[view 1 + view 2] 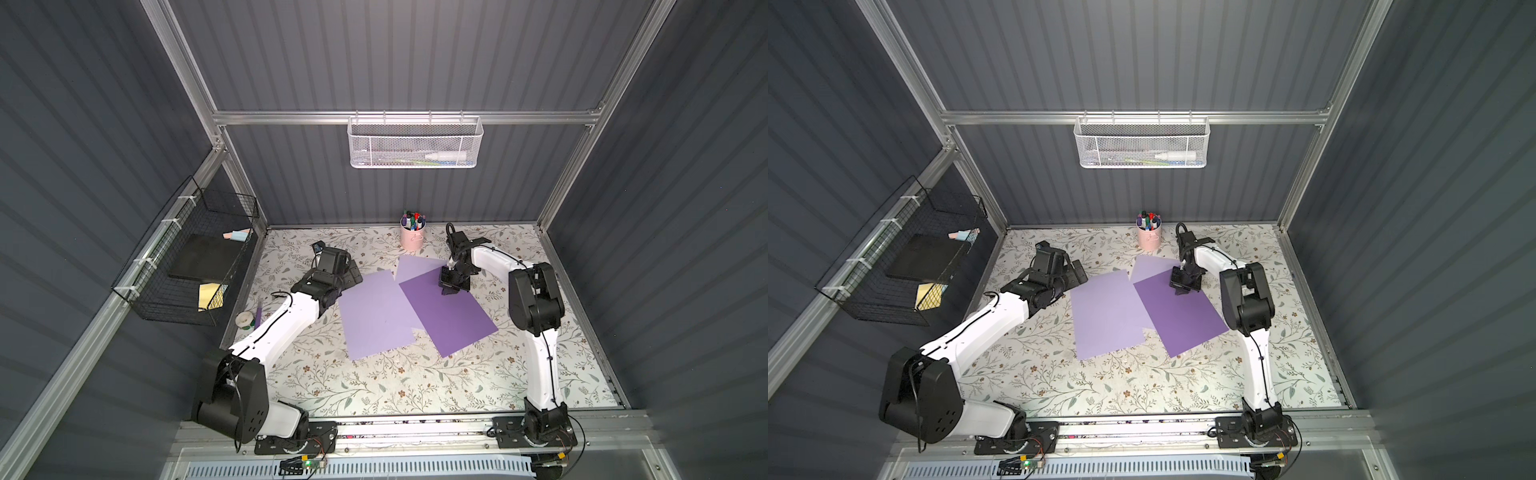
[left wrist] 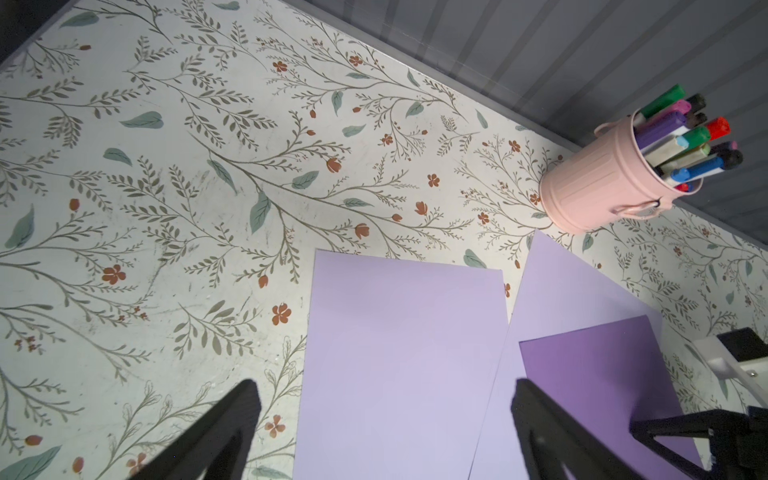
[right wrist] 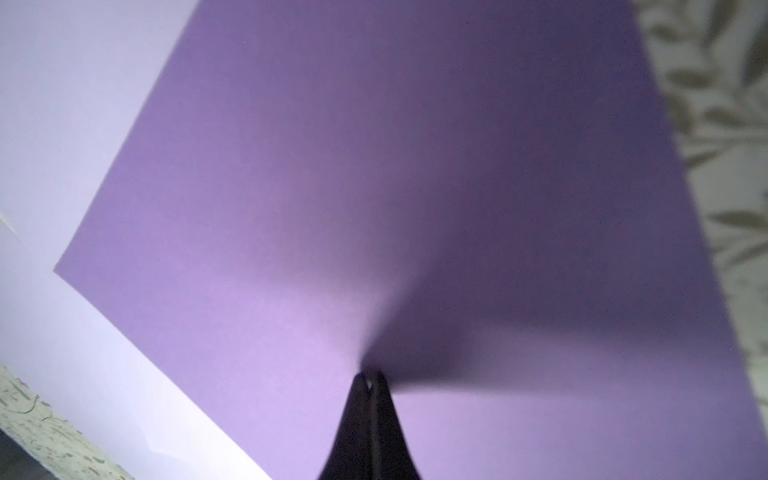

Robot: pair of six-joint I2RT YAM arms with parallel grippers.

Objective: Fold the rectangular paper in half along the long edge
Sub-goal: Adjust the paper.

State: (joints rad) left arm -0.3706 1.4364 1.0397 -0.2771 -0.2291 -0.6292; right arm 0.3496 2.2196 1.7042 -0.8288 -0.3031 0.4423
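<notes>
Three rectangular papers lie overlapped on the floral table. In both top views, a dark purple sheet (image 1: 451,320) (image 1: 1179,320) lies on top at the right. A pale lilac sheet (image 1: 374,316) (image 1: 1106,316) lies left of it, and a second pale sheet (image 1: 415,266) shows from under both. My right gripper (image 1: 448,291) (image 3: 369,376) is shut, its tips pointing down onto the dark sheet (image 3: 415,187) near its far end, with nothing between them. My left gripper (image 1: 352,274) (image 2: 384,390) stands wide open, high above the table, by the far left corner of the pale sheet (image 2: 399,353).
A pink cup of markers (image 1: 412,237) (image 2: 602,191) stands at the back wall just beyond the papers. A tape roll (image 1: 244,320) lies at the table's left edge. A black wire basket (image 1: 187,266) hangs on the left wall, a white mesh one (image 1: 415,143) on the back.
</notes>
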